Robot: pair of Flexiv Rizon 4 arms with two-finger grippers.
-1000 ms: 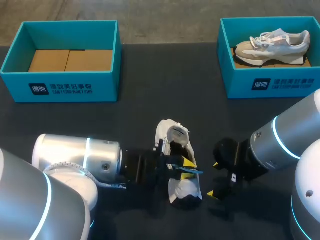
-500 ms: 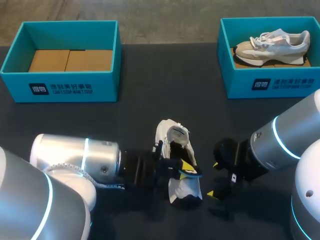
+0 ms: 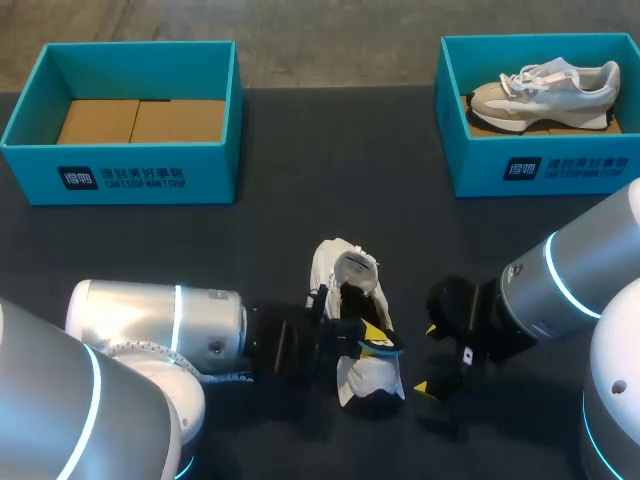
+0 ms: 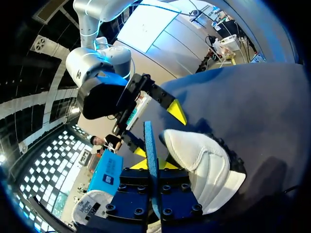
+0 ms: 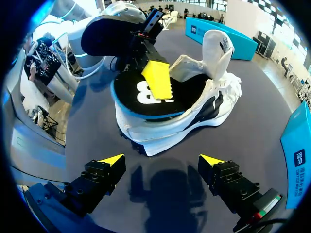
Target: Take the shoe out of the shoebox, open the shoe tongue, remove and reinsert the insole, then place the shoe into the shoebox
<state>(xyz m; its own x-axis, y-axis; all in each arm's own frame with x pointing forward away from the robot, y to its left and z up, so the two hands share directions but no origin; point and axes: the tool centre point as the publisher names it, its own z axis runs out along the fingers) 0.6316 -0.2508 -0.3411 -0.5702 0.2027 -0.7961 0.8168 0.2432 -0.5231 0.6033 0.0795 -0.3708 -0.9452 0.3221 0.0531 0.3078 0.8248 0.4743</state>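
— where's the shoe?
— the white mesh sneaker with black side trim point(image 3: 368, 378) stands on the dark table point(image 3: 330, 170) at the near middle, tongue raised, between the two grippers.
— and the insole?
— the black foam insole with a blue edge point(image 5: 141, 94) lies across the sneaker's opening. the left gripper point(image 3: 370, 338) is clamped on it, one yellow finger point(image 5: 158, 80) flat on top.
— the other arm?
— the right gripper point(image 5: 161, 160) sits just beside the sneaker, fingers spread wide, holding nothing.
— boxes?
— an empty teal cardboard shoebox point(image 3: 130, 165) at far left; a second teal shoebox point(image 3: 540, 165) at far right holds a beige and white sneaker point(image 3: 545, 90).
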